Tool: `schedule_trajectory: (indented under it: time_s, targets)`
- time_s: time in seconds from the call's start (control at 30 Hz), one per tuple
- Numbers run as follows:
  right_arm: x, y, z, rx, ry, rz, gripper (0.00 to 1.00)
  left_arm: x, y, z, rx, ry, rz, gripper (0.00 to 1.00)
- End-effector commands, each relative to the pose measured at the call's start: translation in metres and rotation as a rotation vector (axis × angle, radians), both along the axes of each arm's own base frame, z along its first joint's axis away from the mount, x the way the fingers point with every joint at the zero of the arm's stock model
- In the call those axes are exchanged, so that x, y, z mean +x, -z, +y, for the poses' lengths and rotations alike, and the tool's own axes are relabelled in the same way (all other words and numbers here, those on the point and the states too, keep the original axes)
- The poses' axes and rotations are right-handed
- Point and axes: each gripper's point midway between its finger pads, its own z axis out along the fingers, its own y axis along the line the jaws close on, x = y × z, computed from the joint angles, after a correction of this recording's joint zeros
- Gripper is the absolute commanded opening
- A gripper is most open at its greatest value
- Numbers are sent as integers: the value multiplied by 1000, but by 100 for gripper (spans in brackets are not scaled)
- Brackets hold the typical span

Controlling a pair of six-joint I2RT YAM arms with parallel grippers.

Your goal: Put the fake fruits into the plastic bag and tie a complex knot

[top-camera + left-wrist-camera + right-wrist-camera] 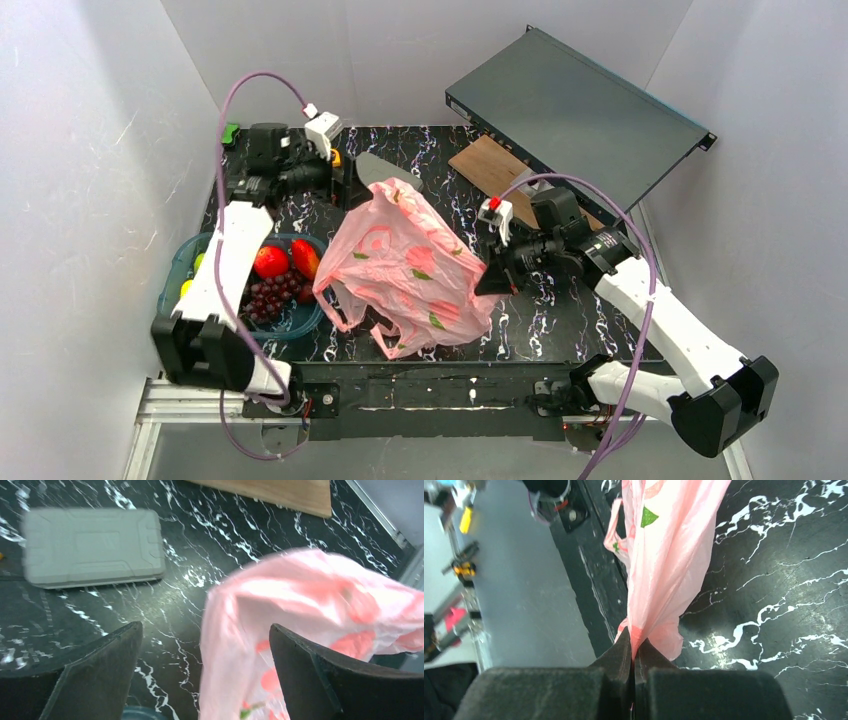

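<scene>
One plastic bag [410, 265] is seen in the top view, held crumpled above the black marbled table [570, 320]. The fake fruits [275, 280] are gathered in one teal tub [300, 325] at 9 o'clock of the bag. Two red ones, one purple grape bunch and two yellow-green ones can be counted (part of the tub is covered by the left arm).

Two grippers are in view. The left gripper [340, 178] is placed at 11 o'clock of the bag, the right gripper [495, 278] at its 3 o'clock edge.

Only the left wrist view shows that the left gripper's fingers [100, 675] are spread wide with nothing clamped. The blurred pink bag is seen beyond the gap between them. Only the right wrist view shows the right gripper's jaws pressed together on a pinched fold of the bag.

One grey case [92, 547] is shown whole by the left wrist view alone. One wooden board [490, 165] is seen there and from above, and one dark metal box [580, 110] from above only.
</scene>
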Motion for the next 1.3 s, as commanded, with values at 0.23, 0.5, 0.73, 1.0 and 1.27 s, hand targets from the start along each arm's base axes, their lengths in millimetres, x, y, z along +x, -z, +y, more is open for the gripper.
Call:
schedule_trajectory:
  time_s: [0.23, 0.5, 0.73, 1.0, 1.27]
  targets:
    - [44, -43, 25, 176, 323, 164, 1, -146, 5, 35, 80, -26, -205, 98]
    - [45, -44, 31, 203, 313, 230, 1, -224, 79, 12, 155, 450, -209, 98]
    - [43, -50, 33, 221, 293, 250, 1, -198, 130, -9, 334, 583, -296, 98]
    - [37, -54, 33, 233, 264, 259, 1, -163, 162, -53, 430, 632, -368, 98]
    - [30, -66, 16, 208, 241, 197, 1, -190, 194, -15, 575, 707, -195, 21]
